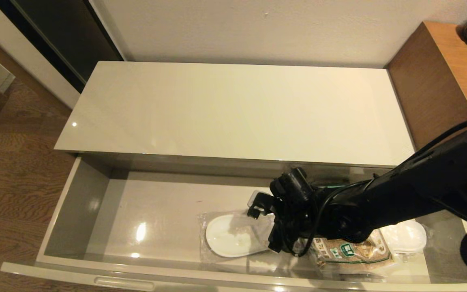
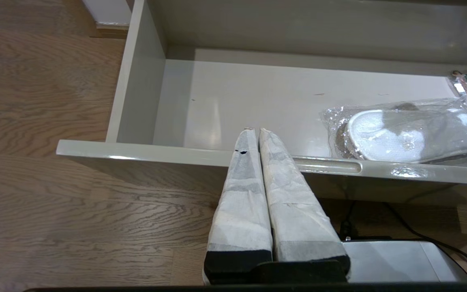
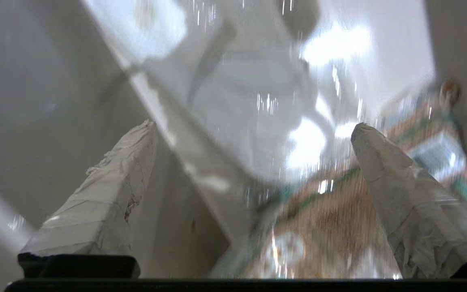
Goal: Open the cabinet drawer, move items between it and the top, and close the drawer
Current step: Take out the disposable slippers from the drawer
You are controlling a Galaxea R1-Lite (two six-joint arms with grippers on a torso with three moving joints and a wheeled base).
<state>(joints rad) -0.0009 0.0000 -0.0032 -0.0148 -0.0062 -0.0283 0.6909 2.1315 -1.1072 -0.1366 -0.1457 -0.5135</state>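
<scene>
Glossy cream cabinet drawer (image 1: 75,211) stands pulled fully out below the low cabinet's top (image 1: 233,109); grey-beige inner walls and floor exposed. One recessed handle slot (image 1: 124,282) shows on the front rail near the left end.

Contents, all in the middle and right of the drawer:
- Clear-wrapped white slippers (image 1: 229,239) lie flat on the drawer floor, roughly mid-drawer. A second white slipper end (image 1: 405,237) shows further right, beyond the arm.
- Brown grain bag (image 1: 351,251) with green border lies beside the slippers toward the right, near the front rail. The slipper wrap appears to overlap its edge; contact not clear.

Right hand (image 1: 258,211) is down inside the drawer, over the slippers and the bag. In the right wrist view its two taped fingers (image 3: 108,194) stand wide apart with nothing between them; the wrap and the bag lie just beyond the tips.

Left hand (image 2: 254,130) is out in front of the drawer's front rail, over the wooden floor (image 2: 55,211). Its taped fingers are pressed together, holding nothing.

A taller brown wooden cabinet (image 1: 440,81) stands at the right end of the low cabinet.
</scene>
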